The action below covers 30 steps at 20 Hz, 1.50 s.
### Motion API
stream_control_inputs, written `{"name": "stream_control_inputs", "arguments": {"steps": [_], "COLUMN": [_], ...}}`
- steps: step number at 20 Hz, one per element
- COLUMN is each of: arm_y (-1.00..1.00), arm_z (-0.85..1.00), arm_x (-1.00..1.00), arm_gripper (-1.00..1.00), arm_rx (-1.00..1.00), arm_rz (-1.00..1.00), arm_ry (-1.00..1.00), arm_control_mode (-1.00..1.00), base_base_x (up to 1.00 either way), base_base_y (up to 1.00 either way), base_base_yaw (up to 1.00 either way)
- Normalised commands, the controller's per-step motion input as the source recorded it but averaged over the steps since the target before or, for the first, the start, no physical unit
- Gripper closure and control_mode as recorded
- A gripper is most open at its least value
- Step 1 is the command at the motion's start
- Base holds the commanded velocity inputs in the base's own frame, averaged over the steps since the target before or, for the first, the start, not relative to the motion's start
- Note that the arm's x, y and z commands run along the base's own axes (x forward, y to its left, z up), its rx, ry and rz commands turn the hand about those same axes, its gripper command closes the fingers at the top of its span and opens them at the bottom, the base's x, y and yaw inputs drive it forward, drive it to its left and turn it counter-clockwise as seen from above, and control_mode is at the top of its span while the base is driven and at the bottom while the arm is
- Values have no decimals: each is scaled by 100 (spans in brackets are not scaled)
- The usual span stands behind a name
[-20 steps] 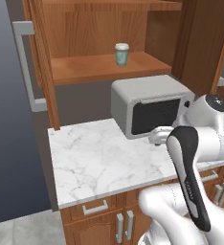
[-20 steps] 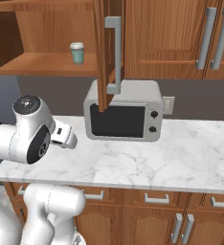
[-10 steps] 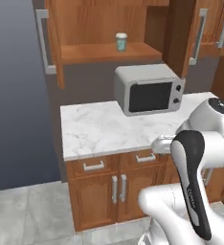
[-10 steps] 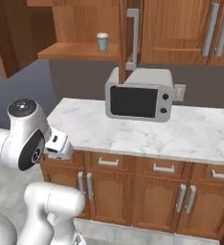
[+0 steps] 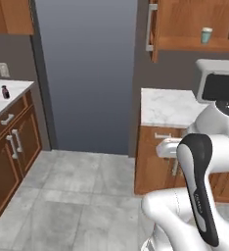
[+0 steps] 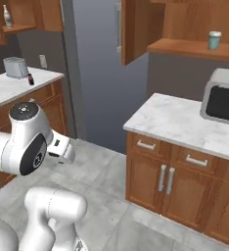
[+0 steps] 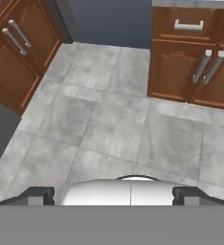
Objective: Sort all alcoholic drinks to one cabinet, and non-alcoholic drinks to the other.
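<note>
A: What does the tool [image 7: 114, 194] show in the hand view?

B: Its two dark finger tips [image 7: 37, 195] sit far apart at the lower edge, jaws spread wide with nothing between them. Beyond them lies grey tiled floor [image 7: 118, 124], with brown cabinet doors at both upper corners.

A: Where is the pale teal cup [image 6: 214, 40]?

B: Upright on the shelf of the open upper cabinet [image 6: 185, 47], above and just left of the microwave [image 6: 223, 100] in the right base view. The left base view places the same cup [image 5: 206, 35] on that shelf, at upper right.

A: And the short dark purple bottle [image 5: 5, 92]?

B: Standing on the white desk [image 5: 4, 100] at far left, well apart from the cup. The right base view shows it [image 6: 31, 79] near a grey toaster [image 6: 14, 67].

A: Any tall bottles?

B: One pale slim bottle [image 6: 7, 16] stands on a high shelf at the upper left of the right base view; its details are too small to tell.

A: What separates the two desks?

B: A tall flat grey panel [image 5: 84, 73] and open floor.
</note>
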Motion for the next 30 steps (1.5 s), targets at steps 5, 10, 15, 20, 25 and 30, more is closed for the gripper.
{"name": "stream_control_inputs", "arguments": {"steps": [5, 10, 15, 20, 25, 30], "arm_y": [0, 0, 0, 0, 0, 0], "arm_z": [0, 0, 0, 0, 0, 0], "arm_x": [0, 0, 0, 0, 0, 0], "arm_gripper": [-100, -100, -100, -100, -100, -100], "arm_rx": [0, 0, 0, 0, 0, 0], "arm_rz": [0, 0, 0, 0, 0, 0], "arm_ry": [0, 0, 0, 0, 0, 0], "arm_control_mode": [100, 100, 100, 100, 100, 100], "base_base_x": [76, 100, 100, 100, 100, 100], "base_base_y": [100, 84, 63, 6, -18, -15], "base_base_yaw": [20, 4, 2, 15, 38, 49]}}
